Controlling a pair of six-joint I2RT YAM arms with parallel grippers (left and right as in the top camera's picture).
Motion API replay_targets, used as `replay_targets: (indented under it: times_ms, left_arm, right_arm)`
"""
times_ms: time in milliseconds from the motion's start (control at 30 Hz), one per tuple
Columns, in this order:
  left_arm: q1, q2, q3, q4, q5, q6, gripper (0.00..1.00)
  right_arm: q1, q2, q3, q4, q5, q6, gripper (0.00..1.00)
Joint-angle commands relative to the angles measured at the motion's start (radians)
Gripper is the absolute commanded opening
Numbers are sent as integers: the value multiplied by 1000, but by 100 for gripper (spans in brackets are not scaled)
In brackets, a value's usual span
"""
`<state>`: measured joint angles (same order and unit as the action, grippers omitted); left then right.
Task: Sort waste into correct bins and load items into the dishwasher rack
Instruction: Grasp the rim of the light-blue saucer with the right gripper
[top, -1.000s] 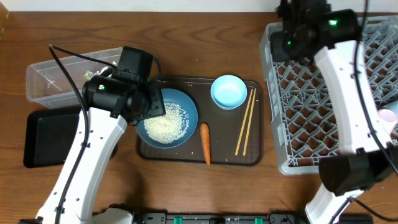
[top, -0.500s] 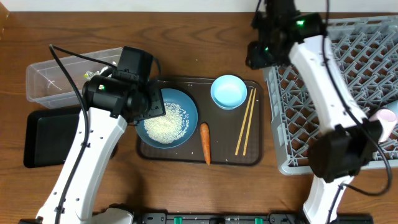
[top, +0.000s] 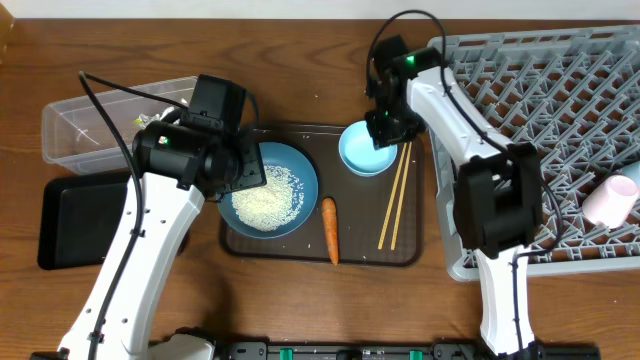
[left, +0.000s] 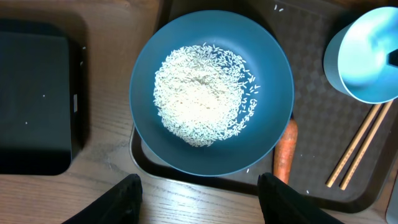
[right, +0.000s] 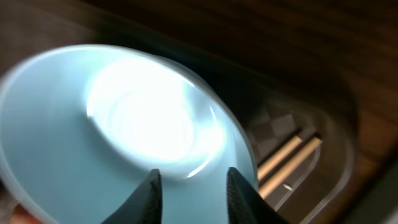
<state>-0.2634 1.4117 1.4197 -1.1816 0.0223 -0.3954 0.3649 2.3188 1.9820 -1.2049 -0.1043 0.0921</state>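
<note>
**Left gripper** (left: 200, 182): fingers wide apart, nothing between them. It hangs over the blue bowl (top: 300, 180).

**Bowl:** sits at the left end of the brown tray (top: 350, 252). A heap of rice (top: 265, 198) lies in its middle.

**Right gripper** (right: 189, 177): the wrist view is blurred. The fingers (right: 149, 196) stand a little apart, and the light-blue saucer (top: 365, 150) shows through the gap. Nothing is seen clamped. I cannot tell whether the tips touch the saucer.

**Saucer:** on the tray, toward its far right corner.

**Carrot** (top: 329, 230): lies on the tray just beside the bowl's right rim, pointing at the tray's front edge.

**Chopsticks** (top: 393, 195): lie side by side along the tray's right edge, just beside the saucer.

**Clear tub** (top: 70, 125): at the far left of the desk, with pale scraps (top: 148, 119) at its right end, partly hidden by the left arm.

**Black tray** (top: 75, 215): just in front of the tub, at the desk's left edge.

**Rack** (top: 540, 100): fills the desk's right side. A pink-white cup (top: 612, 200) lies in it at its right edge.
</note>
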Motion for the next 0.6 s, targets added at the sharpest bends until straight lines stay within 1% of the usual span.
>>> replay_targets:
  times_ms: [0, 133, 233, 300, 467, 500, 567]
  left_arm:
    - [5, -2, -2, -6, -12, 3, 61]
    - [5, -1, -2, -6, -12, 3, 61]
    - [5, -1, -2, -6, -12, 3, 61]
    - [5, -1, -2, -6, -12, 3, 61]
    - [5, -1, -2, -6, -12, 2, 61]
    - [5, -1, -2, -6, -12, 2, 61]
    - [5, -1, -2, -6, -12, 2, 61]
  right_arm:
    - [4, 39, -2, -1, 18, 27, 20]
    - [4, 29, 0, -7, 18, 27, 14]
    - [4, -1, 1, -14, 18, 26, 14]
    - [4, -35, 2, -13, 18, 26, 16]
    - [-2, -135, 2, 12, 38, 23, 22]
    - [-3, -148, 2, 17, 53, 23, 28]
    - [-6, -166, 2, 24, 80, 24, 37]
